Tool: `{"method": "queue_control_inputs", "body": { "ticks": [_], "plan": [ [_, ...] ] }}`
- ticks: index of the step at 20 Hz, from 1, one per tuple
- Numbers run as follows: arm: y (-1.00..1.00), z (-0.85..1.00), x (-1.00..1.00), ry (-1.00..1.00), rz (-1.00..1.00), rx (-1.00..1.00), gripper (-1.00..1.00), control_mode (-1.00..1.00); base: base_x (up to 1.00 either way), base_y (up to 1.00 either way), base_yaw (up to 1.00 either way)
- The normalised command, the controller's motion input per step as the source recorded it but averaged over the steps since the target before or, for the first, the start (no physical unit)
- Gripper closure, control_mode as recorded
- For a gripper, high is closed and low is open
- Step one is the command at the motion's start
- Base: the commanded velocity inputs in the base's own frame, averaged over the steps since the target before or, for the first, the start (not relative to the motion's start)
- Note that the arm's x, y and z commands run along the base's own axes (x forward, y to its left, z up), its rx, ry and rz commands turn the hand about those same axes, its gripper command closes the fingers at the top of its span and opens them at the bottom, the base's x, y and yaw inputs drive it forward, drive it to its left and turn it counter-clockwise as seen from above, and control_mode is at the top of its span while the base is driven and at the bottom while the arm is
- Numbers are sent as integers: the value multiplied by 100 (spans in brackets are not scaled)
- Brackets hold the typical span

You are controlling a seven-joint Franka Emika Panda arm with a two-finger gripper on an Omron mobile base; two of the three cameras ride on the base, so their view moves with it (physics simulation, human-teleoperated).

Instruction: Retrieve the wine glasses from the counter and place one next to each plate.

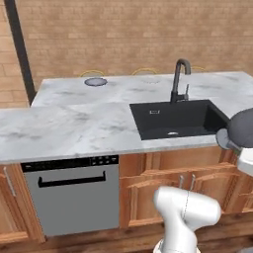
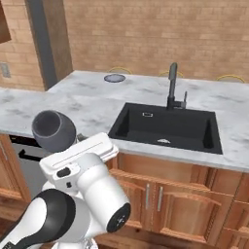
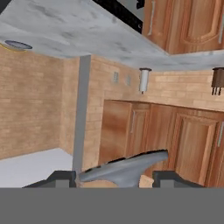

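Carrying step: gripper (image 3: 116,178) pinching dark glass (image 3: 127,168), probably by stem. Next: bring to blue-grey plate (image 1: 95,81) on far marble top, set down upright beside.

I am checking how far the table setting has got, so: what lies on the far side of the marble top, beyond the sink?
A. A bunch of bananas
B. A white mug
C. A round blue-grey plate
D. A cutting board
C: a round, shallow blue-grey plate sits on the far part of the marble top, to the left of the black tap and the sink.
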Motion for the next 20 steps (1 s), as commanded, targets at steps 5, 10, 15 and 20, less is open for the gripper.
{"method": "queue_control_inputs", "body": {
  "ticks": [5,10,15,20],
  "plan": [
    [0,0,0,0,0,0,100,100,60,-100,2],
    [0,0,0,0,0,0,100,100,28,-100,0],
    [0,0,0,0,0,0,100,100,0,-100,0],
    [0,0,0,0,0,0,100,100,0,-100,0]
  ]
}}
